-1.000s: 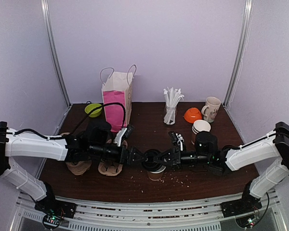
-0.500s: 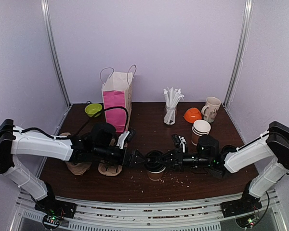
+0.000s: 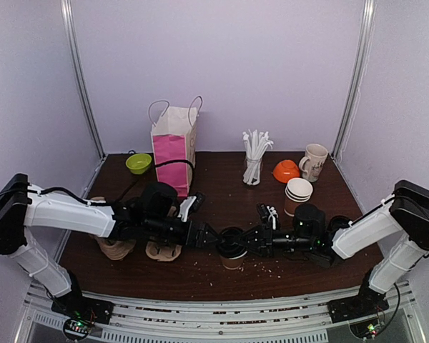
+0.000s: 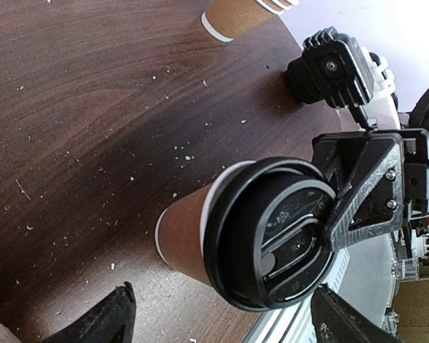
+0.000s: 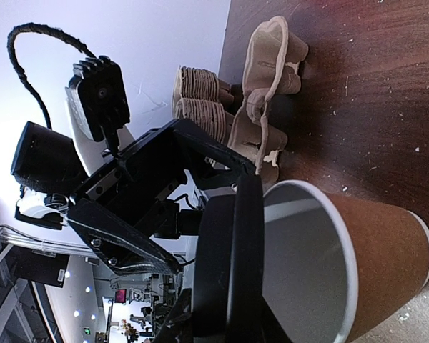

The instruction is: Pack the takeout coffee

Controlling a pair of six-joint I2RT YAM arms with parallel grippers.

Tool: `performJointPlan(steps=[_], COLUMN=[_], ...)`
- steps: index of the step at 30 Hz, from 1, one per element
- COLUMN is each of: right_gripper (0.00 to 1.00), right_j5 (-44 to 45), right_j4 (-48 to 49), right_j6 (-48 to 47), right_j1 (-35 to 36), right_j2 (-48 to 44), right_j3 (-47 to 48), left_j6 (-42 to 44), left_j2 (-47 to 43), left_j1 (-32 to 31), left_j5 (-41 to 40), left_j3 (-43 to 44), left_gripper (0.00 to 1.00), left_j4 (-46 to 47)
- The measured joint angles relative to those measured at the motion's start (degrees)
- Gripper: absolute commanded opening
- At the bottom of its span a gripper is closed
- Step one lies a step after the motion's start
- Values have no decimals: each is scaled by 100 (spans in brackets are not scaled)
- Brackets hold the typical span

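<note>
Near centre, my right gripper (image 3: 252, 238) has lowered its pinched round black plastic lid (image 3: 232, 236) onto the small brown paper cup (image 3: 232, 261). My left gripper (image 3: 211, 236) gapes empty; the lid isn't seated yet.

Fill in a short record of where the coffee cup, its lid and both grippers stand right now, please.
cup: upright on the table, mouth partly uncovered
lid: tilted at the cup's rim, not seated
right gripper: shut on the lid's edge
left gripper: open, beside the cup, holding nothing
bag: standing at the back left, apart from the cup
spare cups: stacked, behind and right of the cup
</note>
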Motion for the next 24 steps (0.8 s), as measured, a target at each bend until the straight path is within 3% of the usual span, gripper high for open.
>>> performJointPlan(steps=[9,24], right_gripper=[15,34], right_j5=[-17,-7], right_j4=[304,376], right_j6=[63,140], right_j1=[-28,-52], right_j2=[118,125], right_j3=[-103,-245], left_j6=[26,212], left_j2=[153,603], left_j1=[0,0], left_j5=[42,61], left_j3=[136,426], left_gripper=[88,80], left_j4=[-11,-168])
